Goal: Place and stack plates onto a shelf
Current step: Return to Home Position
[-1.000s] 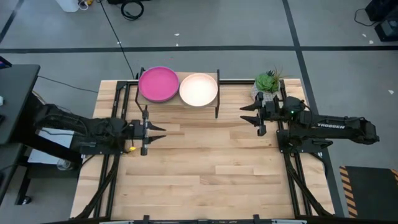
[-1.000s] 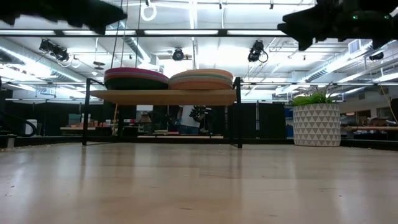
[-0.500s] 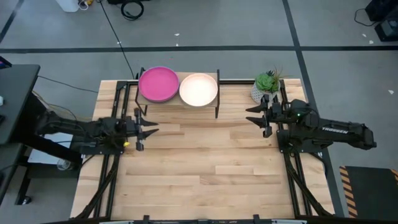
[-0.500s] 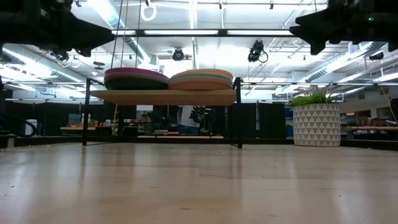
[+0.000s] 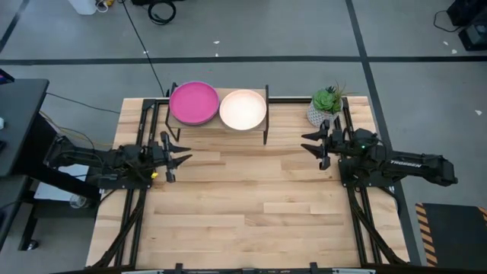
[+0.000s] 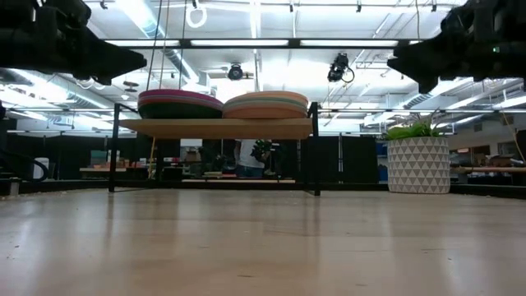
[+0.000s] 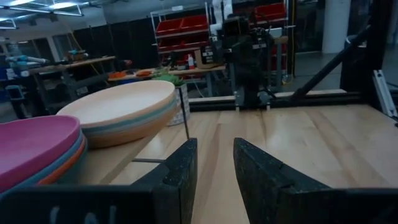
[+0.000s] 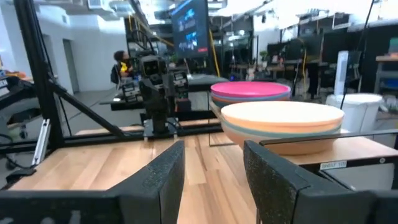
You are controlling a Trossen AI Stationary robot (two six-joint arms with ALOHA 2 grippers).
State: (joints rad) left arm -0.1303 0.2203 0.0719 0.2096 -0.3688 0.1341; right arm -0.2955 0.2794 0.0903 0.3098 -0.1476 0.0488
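Two stacks of plates stand side by side on the shelf [image 5: 218, 122] at the table's far edge. The left stack has a magenta plate [image 5: 193, 102] on top, the right one a cream plate [image 5: 243, 109]; coloured rims of the plates below show in the low view [image 6: 267, 105]. My left gripper [image 5: 181, 158] hangs open above the table's left side, short of the shelf, holding nothing. My right gripper [image 5: 310, 141] hangs open at the right side, near the potted plant, also empty.
A small potted plant in a white patterned pot [image 5: 326, 106] stands at the table's far right corner, close to my right gripper. The slatted wooden tabletop [image 5: 251, 205] stretches bare toward the near edge. The shelf's black legs [image 6: 315, 148] stand on it.
My left arm has drawn back toward the table's left edge. My right arm has shifted slightly toward the right edge and near side. The plate stacks have not moved.
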